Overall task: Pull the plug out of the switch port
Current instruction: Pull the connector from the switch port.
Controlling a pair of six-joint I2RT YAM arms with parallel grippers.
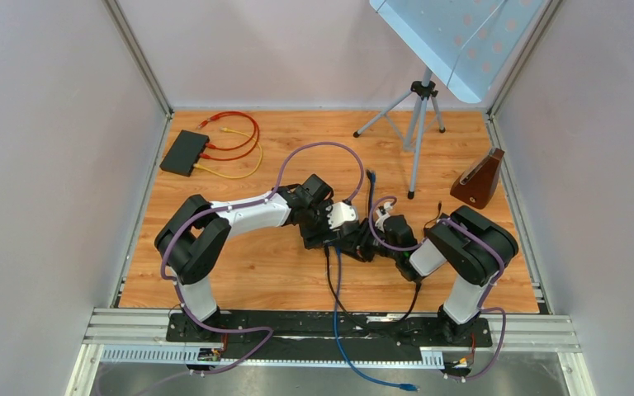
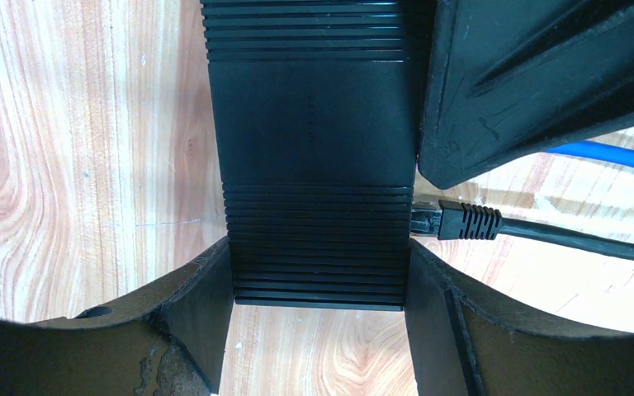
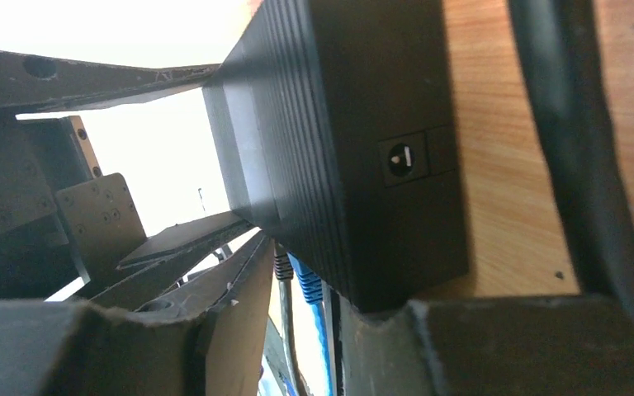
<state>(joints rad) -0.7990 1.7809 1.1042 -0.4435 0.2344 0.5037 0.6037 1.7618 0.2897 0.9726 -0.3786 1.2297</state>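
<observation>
Bracing the network switch (image 2: 314, 107), the left gripper (image 2: 318, 268) has one finger against each long side of the switch's near end, its jaws about three-quarters apart and filled by the casing. Two plugs stick out of the switch's port side. A black plug (image 2: 466, 223) sits seated there, its boot and cable running straight away from that side. Just beside it is a blue plug (image 3: 307, 285), whose blue cable (image 2: 611, 157) runs off the same way. The right gripper (image 3: 314, 293) is the nearer arm's, at that port side, with one finger lying over the blue plug in the left wrist view. Its jaws have not yet closed on either plug. The pull should probably go along the plug's long axis, square off the port side.
</observation>
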